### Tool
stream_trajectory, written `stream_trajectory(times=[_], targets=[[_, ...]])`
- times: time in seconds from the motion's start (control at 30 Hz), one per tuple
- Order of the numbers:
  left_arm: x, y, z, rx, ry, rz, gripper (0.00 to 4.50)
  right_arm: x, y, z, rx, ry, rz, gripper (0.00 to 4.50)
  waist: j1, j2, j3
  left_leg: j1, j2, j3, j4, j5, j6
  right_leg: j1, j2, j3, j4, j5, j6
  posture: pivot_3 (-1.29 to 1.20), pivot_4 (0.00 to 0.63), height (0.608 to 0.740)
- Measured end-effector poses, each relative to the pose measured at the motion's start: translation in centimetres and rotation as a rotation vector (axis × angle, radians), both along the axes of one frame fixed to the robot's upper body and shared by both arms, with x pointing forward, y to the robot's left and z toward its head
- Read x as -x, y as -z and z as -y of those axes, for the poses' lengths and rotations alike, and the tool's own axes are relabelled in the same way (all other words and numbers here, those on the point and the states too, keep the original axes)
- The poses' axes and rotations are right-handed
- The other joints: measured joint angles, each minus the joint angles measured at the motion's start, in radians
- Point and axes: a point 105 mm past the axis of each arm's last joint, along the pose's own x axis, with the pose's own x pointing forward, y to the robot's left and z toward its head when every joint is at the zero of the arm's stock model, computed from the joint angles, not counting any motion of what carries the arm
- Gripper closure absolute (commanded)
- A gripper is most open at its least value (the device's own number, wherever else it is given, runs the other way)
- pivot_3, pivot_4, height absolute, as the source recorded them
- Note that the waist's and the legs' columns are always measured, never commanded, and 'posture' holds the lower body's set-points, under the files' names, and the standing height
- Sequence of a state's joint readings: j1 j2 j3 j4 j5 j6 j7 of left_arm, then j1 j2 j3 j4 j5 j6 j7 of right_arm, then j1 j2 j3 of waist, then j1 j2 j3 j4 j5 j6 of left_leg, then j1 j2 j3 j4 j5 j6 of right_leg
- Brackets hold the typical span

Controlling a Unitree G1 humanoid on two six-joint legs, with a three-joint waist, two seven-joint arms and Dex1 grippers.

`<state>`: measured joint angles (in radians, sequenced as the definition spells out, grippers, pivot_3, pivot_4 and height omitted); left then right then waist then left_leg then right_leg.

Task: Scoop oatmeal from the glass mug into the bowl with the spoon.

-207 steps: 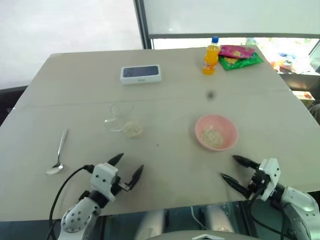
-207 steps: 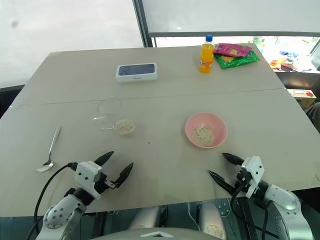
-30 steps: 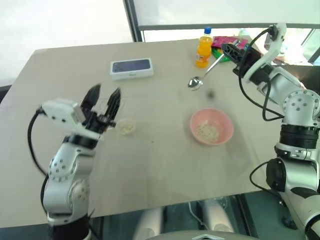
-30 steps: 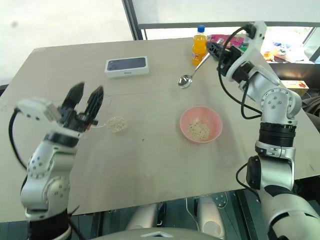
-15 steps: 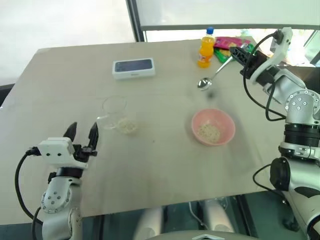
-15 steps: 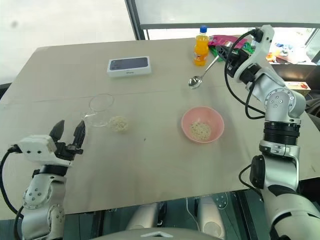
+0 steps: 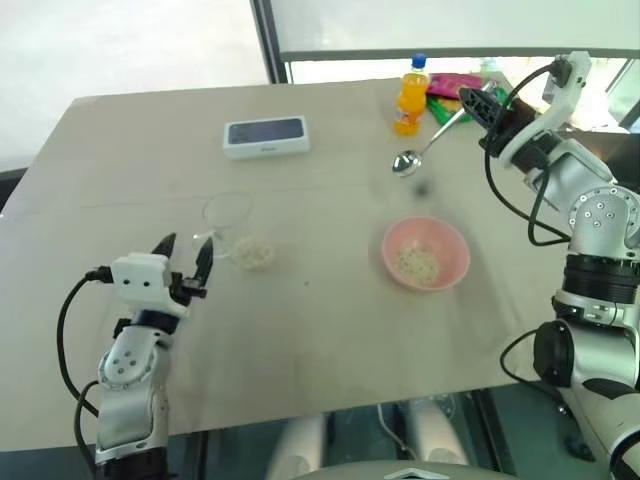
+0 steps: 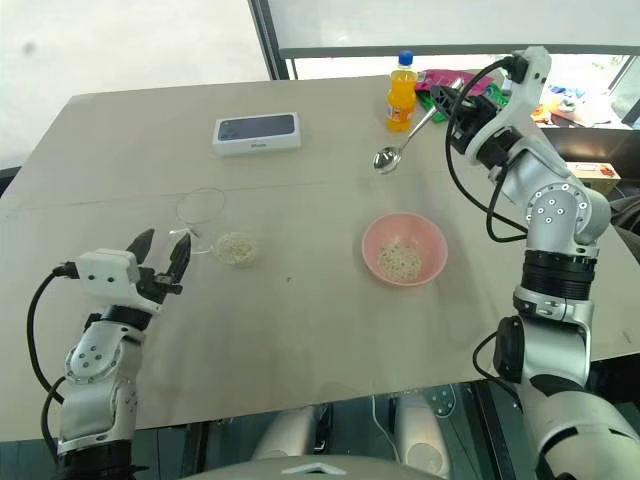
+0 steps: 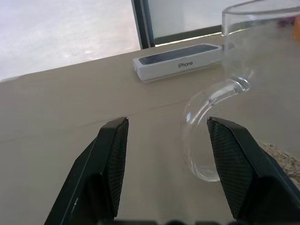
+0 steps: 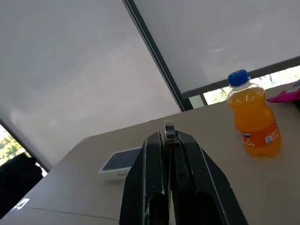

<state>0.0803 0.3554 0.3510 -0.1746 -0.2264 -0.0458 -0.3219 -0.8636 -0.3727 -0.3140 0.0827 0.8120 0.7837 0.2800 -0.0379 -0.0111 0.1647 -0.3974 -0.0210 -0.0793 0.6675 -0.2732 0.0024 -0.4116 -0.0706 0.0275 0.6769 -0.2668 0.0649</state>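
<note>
Left hand (image 7: 186, 262): we see it open, low over the desk (image 7: 330, 330), its fingers just short of the glass mug's handle.
Right hand (image 7: 472, 105): we see it raised and clamped on the handle of the spoon (image 7: 425, 148), whose bowl hangs below and ahead of the fingers.
Glass mug (image 7: 228, 221): upright, right in front of our left hand.
Oatmeal (image 7: 253, 252): a small heap at the bottom of the mug; more lies in the bowl.
Bowl (image 7: 426, 254): pink, below our right hand, nearer the robot.
iPhone box (image 7: 266, 136): beyond the left hand.
Orange drink bottle (image 7: 408, 95): just beside the right hand.
</note>
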Motion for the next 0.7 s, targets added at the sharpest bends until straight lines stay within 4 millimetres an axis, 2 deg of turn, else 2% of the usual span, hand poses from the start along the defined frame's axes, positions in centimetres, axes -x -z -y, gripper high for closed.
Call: stream_trajectory(times=[0.13, 0.27, 0.3, 0.33, 0.37, 0.4, 0.57, 0.63, 0.7], targets=[[-0.3, -0.4, 0.3, 0.003, 0.014, 0.016, 1.71, 0.0, 0.8, 0.3, 0.001, 0.011, -0.018, 4.50, 0.001, 0.000, 0.000, 0.000, 0.000, 0.000, 0.000, 0.000, 0.000, 0.000, 0.000, 0.000, 0.000, 0.000, 0.000, 0.00, 0.150, 0.740], [-0.7, -1.0, 0.6, 0.004, 0.029, 0.032, 1.71, 0.0, 0.7, 0.3, 0.000, 0.013, -0.016, 4.50, 0.000, 0.000, 0.000, 0.000, 0.000, 0.000, 0.000, 0.000, 0.000, 0.000, 0.000, 0.000, 0.000, 0.000, 0.000, 0.00, 0.150, 0.740], [-0.7, -1.0, 0.6, 0.004, 0.029, 0.032, 2.19, 0.0, 0.7, 0.4, -0.001, 0.014, -0.015, 4.50, -0.001, 0.000, 0.000, 0.000, 0.000, 0.000, 0.000, 0.000, 0.000, 0.000, 0.000, 0.000, 0.000, 0.000, 0.000, 0.00, 0.150, 0.740], [-0.7, -0.9, 0.6, 0.007, 0.029, 0.032, 2.38, 0.0, 0.7, 0.5, -0.003, 0.018, -0.014, 4.50, -0.001, 0.000, 0.000, 0.000, 0.000, 0.000, 0.000, 0.000, 0.000, 0.000, 0.000, 0.000, 0.000, 0.000, 0.000, 0.00, 0.150, 0.740], [-0.8, -0.9, 0.6, 0.011, 0.029, 0.031, 2.89, 0.0, 0.7, 0.5, -0.002, 0.019, -0.014, 4.50, -0.001, 0.000, 0.000, 0.000, 0.000, 0.000, 0.000, 0.000, 0.000, 0.000, 0.000, 0.000, 0.000, 0.000, 0.000, 0.00, 0.150, 0.740], [-0.8, -0.8, 0.5, 0.014, 0.026, 0.027, 3.04, 0.0, 0.7, 0.5, -0.001, 0.020, -0.014, 4.50, 0.000, 0.000, 0.000, 0.000, 0.000, 0.000, 0.000, 0.000, 0.000, 0.000, 0.000, 0.000, 0.000, 0.000, 0.000, 0.00, 0.150, 0.740], [-1.0, -0.3, 0.2, 0.028, 0.012, 0.004, 3.04, 0.0, 0.9, 0.6, 0.004, 0.026, -0.017, 4.50, 0.000, 0.000, 0.000, 0.000, 0.000, 0.000, 0.000, 0.000, 0.000, 0.000, 0.000, 0.000, 0.000, 0.000, 0.000, 0.00, 0.150, 0.740], [-1.0, -0.3, 0.2, 0.030, 0.013, 0.005, 3.52, -0.1, 1.1, 0.6, 0.006, 0.029, -0.022, 4.50, 0.000, 0.000, 0.000, 0.000, 0.000, 0.000, 0.000, 0.000, 0.000, 0.000, 0.000, 0.000, 0.000, 0.000, 0.000, 0.00, 0.150, 0.740], [-1.2, -0.4, 0.2, 0.044, 0.015, 0.009, 4.20, -0.1, 1.1, 0.6, 0.007, 0.030, -0.022, 4.50, 0.000, 0.000, 0.000, 0.000, 0.000, 0.000, 0.000, 0.000, 0.000, 0.000, 0.000, 0.000, 0.000, 0.000, 0.000, 0.00, 0.150, 0.740]])
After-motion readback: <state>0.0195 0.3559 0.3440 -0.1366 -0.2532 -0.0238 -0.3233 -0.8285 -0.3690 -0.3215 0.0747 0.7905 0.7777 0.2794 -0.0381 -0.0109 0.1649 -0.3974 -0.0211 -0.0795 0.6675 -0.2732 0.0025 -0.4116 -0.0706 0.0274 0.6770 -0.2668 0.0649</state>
